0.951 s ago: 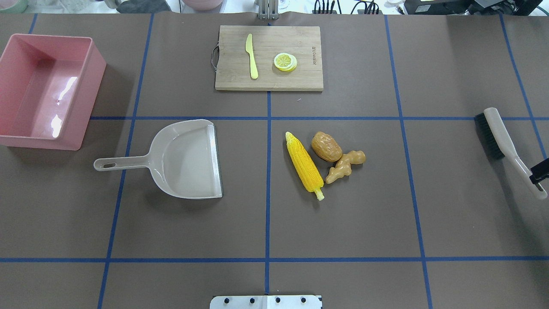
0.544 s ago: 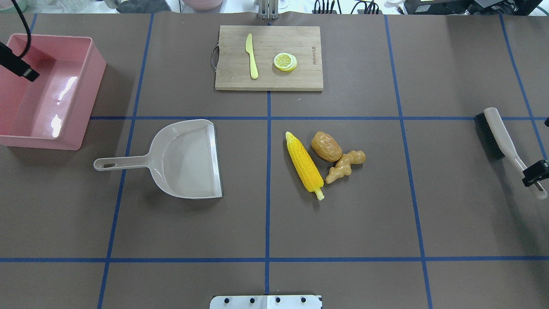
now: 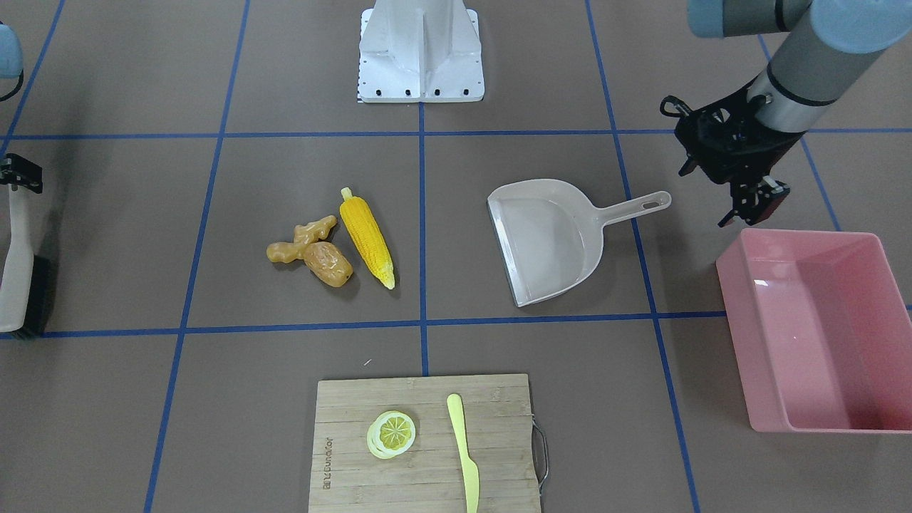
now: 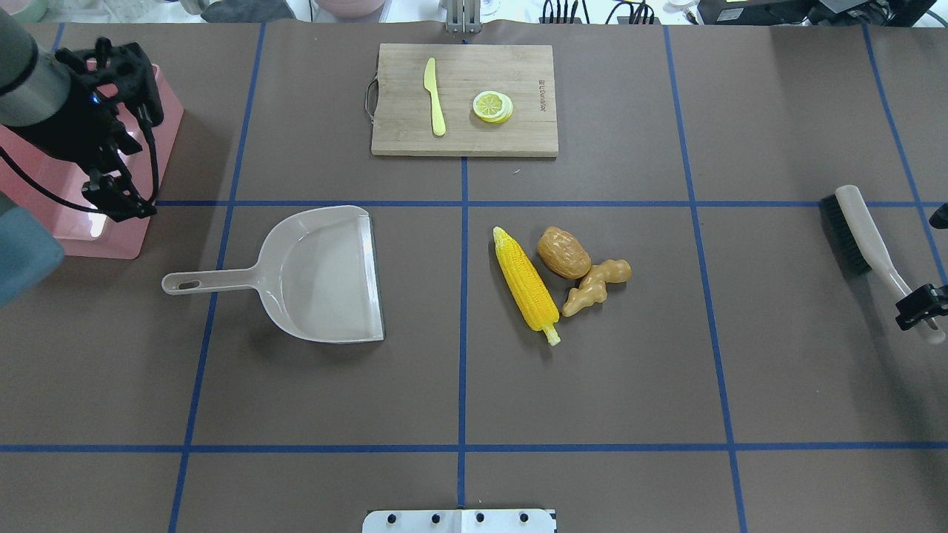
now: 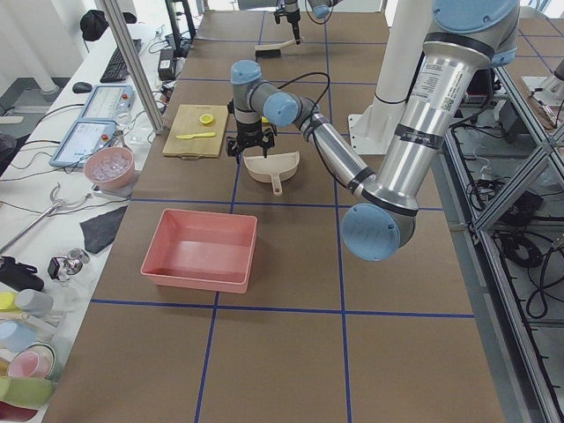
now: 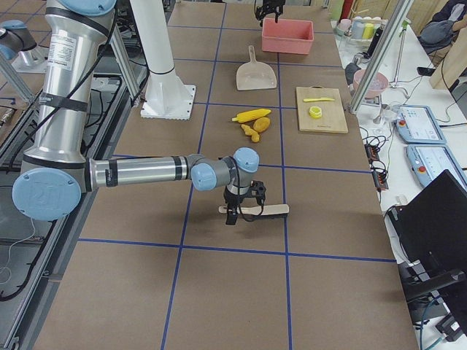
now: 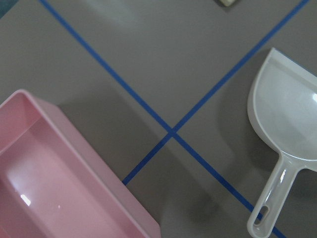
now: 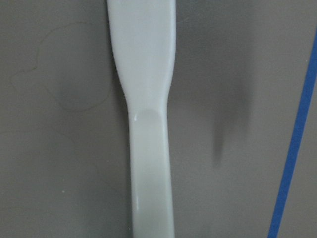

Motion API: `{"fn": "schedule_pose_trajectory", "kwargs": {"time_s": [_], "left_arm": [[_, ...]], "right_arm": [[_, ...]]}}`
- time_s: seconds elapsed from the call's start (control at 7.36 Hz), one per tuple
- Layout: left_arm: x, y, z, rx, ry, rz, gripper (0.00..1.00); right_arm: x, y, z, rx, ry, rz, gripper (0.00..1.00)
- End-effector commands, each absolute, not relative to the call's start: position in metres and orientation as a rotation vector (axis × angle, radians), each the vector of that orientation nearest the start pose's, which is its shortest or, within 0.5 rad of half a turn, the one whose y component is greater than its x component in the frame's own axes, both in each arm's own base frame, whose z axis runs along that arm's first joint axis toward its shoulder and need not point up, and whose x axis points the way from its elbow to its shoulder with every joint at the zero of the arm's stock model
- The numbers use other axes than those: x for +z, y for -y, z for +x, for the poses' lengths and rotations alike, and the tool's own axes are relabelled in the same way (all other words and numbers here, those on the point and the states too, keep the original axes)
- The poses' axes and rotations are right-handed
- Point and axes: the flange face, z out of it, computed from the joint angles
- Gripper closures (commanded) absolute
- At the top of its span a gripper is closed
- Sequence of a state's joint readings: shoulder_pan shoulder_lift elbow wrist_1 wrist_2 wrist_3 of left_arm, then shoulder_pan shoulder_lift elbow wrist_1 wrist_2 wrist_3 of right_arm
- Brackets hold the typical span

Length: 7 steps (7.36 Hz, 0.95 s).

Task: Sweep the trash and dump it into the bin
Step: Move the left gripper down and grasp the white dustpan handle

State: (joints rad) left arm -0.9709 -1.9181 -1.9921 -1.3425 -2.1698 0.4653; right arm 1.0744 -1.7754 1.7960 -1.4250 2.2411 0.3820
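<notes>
The yellow corn cob (image 4: 526, 280), brown potato (image 4: 563, 252) and tan ginger root (image 4: 596, 285) lie together on the table right of centre. The pink bin (image 4: 167, 111) stands at the far left. My left gripper (image 4: 122, 203) hangs open and empty over the bin's near right corner, above and left of the beige dustpan (image 4: 318, 274). The left wrist view shows the bin (image 7: 59, 178) and the dustpan (image 7: 287, 114). My right gripper (image 4: 918, 307) is over the handle of a brush (image 4: 863, 229) at the right edge and looks open. The handle (image 8: 148, 148) runs down the middle of the right wrist view.
A wooden cutting board (image 4: 518, 133) at the back centre holds a yellow plastic knife (image 4: 435, 96) and a lemon slice (image 4: 492, 106). The robot's base plate (image 4: 459, 520) is at the near edge. Blue tape lines cross the brown table.
My left arm has come in from the left, across the bin toward its near right corner. My right gripper has shifted slightly left over the brush handle. The brush and trash have not moved.
</notes>
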Motion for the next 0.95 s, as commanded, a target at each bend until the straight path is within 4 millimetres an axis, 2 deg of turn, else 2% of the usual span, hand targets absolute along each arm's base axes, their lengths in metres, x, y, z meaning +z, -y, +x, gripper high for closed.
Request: {"fn": "schedule_pose_trajectory", "kwargs": {"time_s": [0.0, 0.14, 0.27, 0.41, 0.54, 0.68, 0.82], "left_arm": [[0.315, 0.478, 0.299, 1.307, -0.610, 0.509, 0.02], [0.320, 0.475, 0.307, 1.324, -0.597, 0.500, 0.02], [0.327, 0.476, 0.317, 1.349, -0.597, 0.513, 0.02], [0.338, 0.473, 0.340, 1.384, -0.610, 0.516, 0.02], [0.341, 0.472, 0.343, 1.388, -0.613, 0.512, 0.02], [0.343, 0.463, 0.356, 1.414, -0.624, 0.501, 0.02], [0.352, 0.457, 0.357, 1.418, -0.625, 0.486, 0.02]], "right_arm": [[0.636, 0.401, -0.140, -0.174, 0.676, -0.140, 0.05], [0.636, 0.400, -0.140, -0.172, 0.678, -0.141, 0.17], [0.630, 0.404, -0.146, -0.149, 0.680, -0.145, 0.38], [0.616, 0.417, -0.159, -0.141, 0.692, -0.138, 0.49], [0.615, 0.418, -0.160, -0.142, 0.694, -0.135, 0.52], [0.615, 0.418, -0.159, -0.143, 0.694, -0.133, 0.51], [0.619, 0.414, -0.157, -0.146, 0.692, -0.137, 0.50]]}}
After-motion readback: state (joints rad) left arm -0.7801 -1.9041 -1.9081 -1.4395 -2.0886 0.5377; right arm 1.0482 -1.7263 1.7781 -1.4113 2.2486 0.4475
